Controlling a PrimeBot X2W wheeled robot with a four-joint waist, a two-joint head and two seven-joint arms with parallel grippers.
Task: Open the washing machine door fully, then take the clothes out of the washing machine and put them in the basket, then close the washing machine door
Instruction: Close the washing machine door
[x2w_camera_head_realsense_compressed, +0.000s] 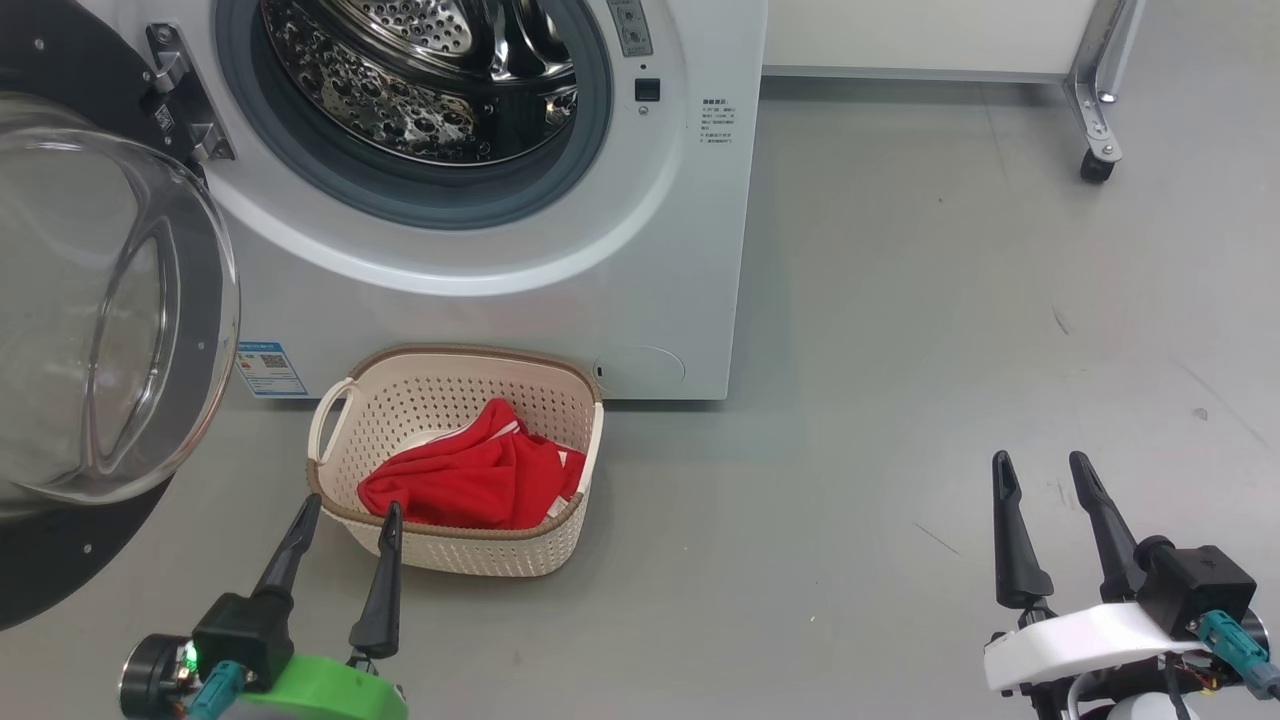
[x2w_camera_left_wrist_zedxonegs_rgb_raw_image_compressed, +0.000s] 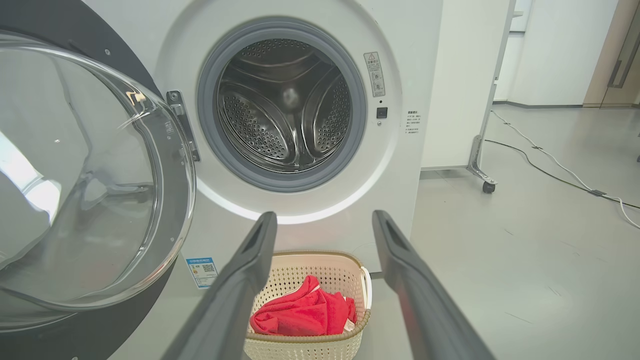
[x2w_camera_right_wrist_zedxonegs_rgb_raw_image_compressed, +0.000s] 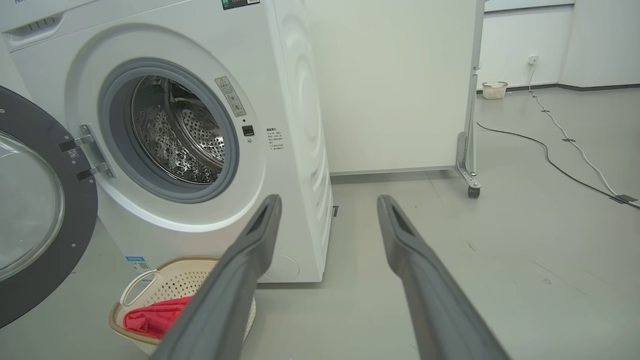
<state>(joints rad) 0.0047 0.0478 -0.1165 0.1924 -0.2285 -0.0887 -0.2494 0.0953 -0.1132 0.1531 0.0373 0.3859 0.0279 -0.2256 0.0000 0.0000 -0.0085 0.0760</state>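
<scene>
The white washing machine (x2w_camera_head_realsense_compressed: 560, 290) stands with its round door (x2w_camera_head_realsense_compressed: 100, 300) swung wide open to the left, glass bowl facing out. Its steel drum (x2w_camera_left_wrist_zedxonegs_rgb_raw_image_compressed: 285, 115) shows no fabric inside. On the floor in front sits the cream basket (x2w_camera_head_realsense_compressed: 440, 395) with the red clothes (x2w_camera_head_realsense_compressed: 470, 480) lying in it. My left gripper (x2w_camera_head_realsense_compressed: 348, 505) hangs open just in front of the basket's near rim, nothing between its fingers. My right gripper (x2w_camera_head_realsense_compressed: 1040, 460) is open over bare floor, well to the right of the machine. The left wrist view looks over the basket (x2w_camera_left_wrist_zedxonegs_rgb_raw_image_compressed: 320, 265) into the drum.
A white panel on a castor frame (x2w_camera_right_wrist_zedxonegs_rgb_raw_image_compressed: 467, 150) stands right of the machine. Cables (x2w_camera_right_wrist_zedxonegs_rgb_raw_image_compressed: 565, 150) run across the floor at the far right, and a small second basket (x2w_camera_right_wrist_zedxonegs_rgb_raw_image_compressed: 494, 89) sits by the back wall. Grey floor stretches right of the machine.
</scene>
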